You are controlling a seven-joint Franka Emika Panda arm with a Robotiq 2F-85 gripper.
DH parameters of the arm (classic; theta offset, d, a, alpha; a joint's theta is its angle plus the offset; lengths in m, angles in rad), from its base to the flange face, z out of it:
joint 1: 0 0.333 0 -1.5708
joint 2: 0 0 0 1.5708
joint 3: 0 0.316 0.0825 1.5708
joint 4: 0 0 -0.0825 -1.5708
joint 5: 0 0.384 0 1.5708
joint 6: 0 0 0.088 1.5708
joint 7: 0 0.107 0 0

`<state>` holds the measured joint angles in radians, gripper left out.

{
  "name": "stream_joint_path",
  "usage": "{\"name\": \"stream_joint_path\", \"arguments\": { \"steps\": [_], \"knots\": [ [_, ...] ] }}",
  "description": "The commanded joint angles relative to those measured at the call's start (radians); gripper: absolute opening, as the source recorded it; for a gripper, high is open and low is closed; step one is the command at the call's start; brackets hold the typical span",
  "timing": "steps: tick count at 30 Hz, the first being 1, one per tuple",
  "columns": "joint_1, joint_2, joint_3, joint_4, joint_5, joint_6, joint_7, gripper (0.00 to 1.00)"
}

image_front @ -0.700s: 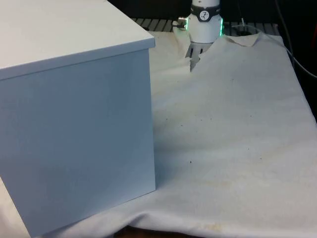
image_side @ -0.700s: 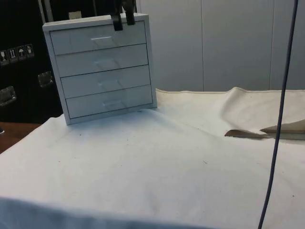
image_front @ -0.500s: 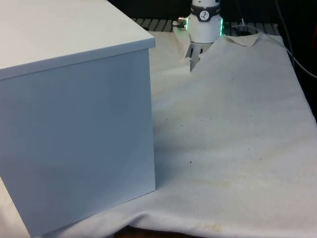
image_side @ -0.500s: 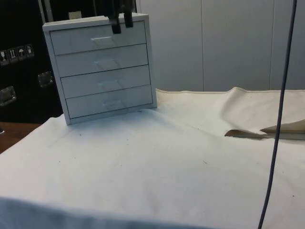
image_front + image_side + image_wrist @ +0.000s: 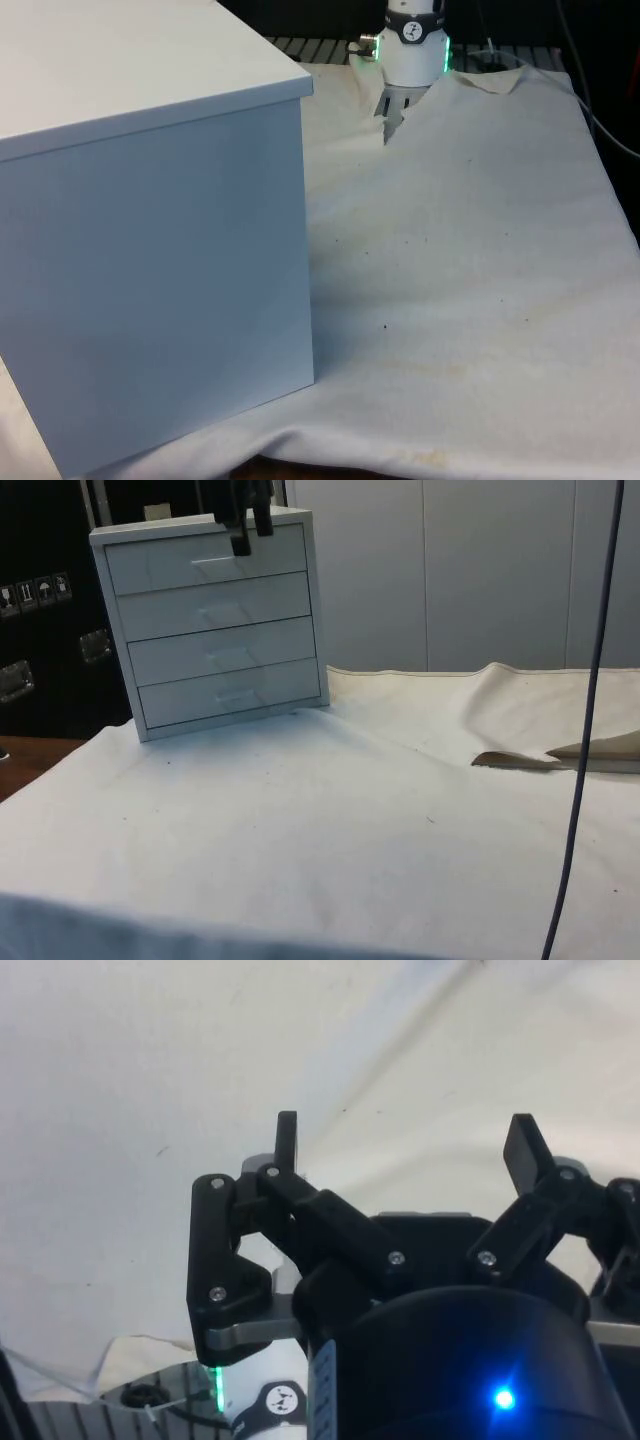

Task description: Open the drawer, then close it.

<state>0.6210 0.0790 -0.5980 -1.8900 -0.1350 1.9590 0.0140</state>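
From the front, the chest of drawers (image 5: 150, 230) is sitting on the bench (image 5: 470, 280) at the front view's left, side turned to the camera. Side on, the tool (image 5: 249, 525) is creeping leftward across the top drawer (image 5: 205, 558), lining up on its handle I'd guess. Wrist cam: fingers (image 5: 287, 1145) spread wide, pinching nothing.

chest of drawers (image 5: 215, 630) | white, four drawers | all shut | upright on cloth
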Motion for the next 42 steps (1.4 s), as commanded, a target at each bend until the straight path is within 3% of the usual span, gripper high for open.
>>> {"name": "stream_joint_path", "arguments": {
  "steps": [1,14,18,42],
  "knots": [
    [0.002,-0.003,0.000,-0.005,-0.023,0.012,0.008,1.00],
    [0.001,0.005,0.006,-0.007,-0.096,0.027,-0.002,1.00],
    [0.002,0.001,0.007,-0.020,-0.121,0.062,-0.009,1.00],
    [0.004,0.005,0.019,-0.028,-0.126,0.123,-0.138,1.00]
  ]
}}
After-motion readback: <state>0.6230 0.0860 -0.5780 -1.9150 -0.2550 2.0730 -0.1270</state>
